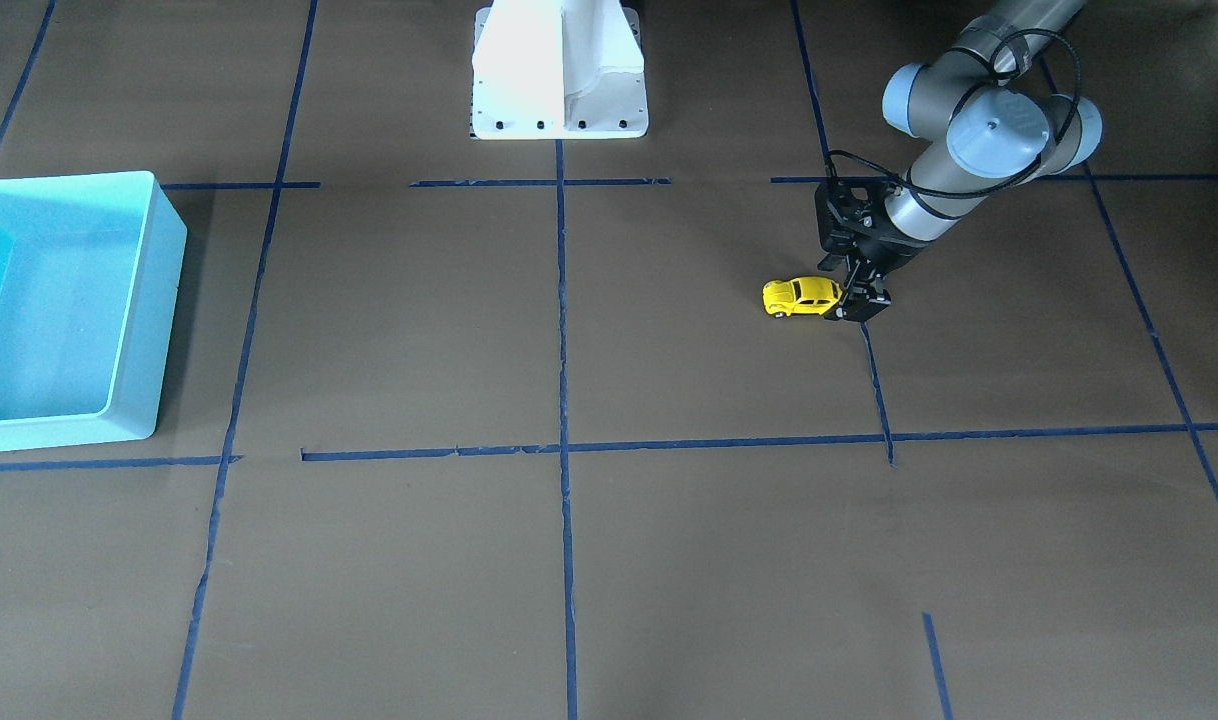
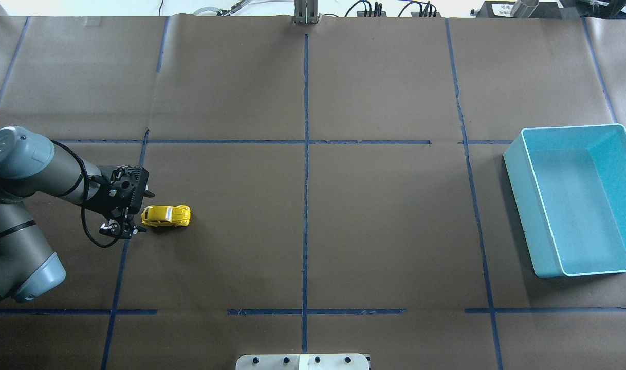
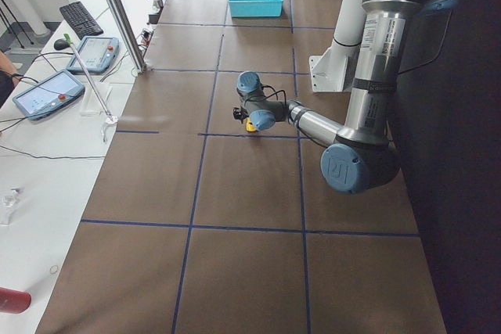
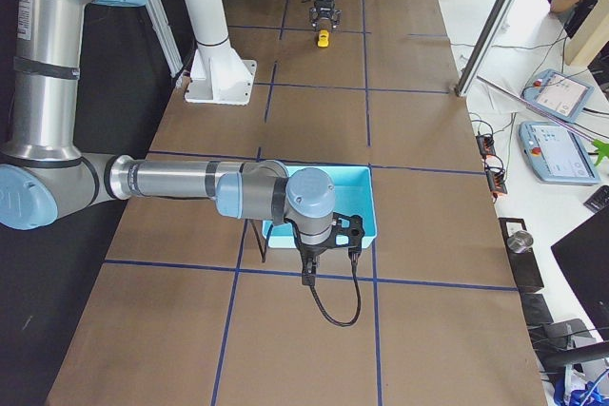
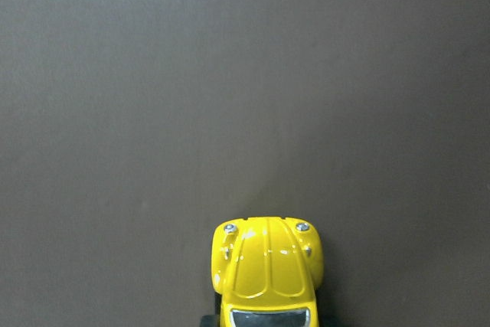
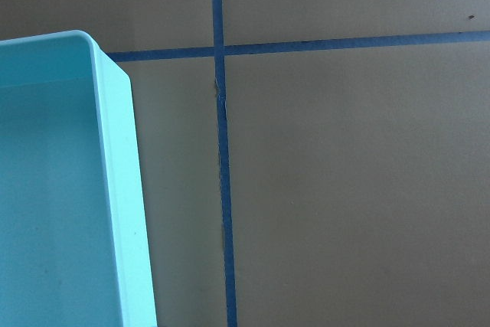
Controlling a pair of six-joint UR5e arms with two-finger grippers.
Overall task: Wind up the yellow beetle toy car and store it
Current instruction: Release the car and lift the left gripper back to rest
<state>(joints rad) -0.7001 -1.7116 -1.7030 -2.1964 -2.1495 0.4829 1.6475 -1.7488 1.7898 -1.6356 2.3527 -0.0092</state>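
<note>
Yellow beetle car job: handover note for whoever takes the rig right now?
Left end effector: low at the rear of the yellow beetle toy car; open.
Right end effector: hangs by the teal bin; open.
Car stands on its wheels on the table, far from the bin.
Done: nothing evident.
Left: wind up the car, then put it in the bin.

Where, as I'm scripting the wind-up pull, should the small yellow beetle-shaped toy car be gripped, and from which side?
Grip the small yellow beetle-shaped toy car across its two long door sides, coming down from above. It stands on its wheels; the rounded roof and hood would likely slip, while the sides look flatter.
</note>
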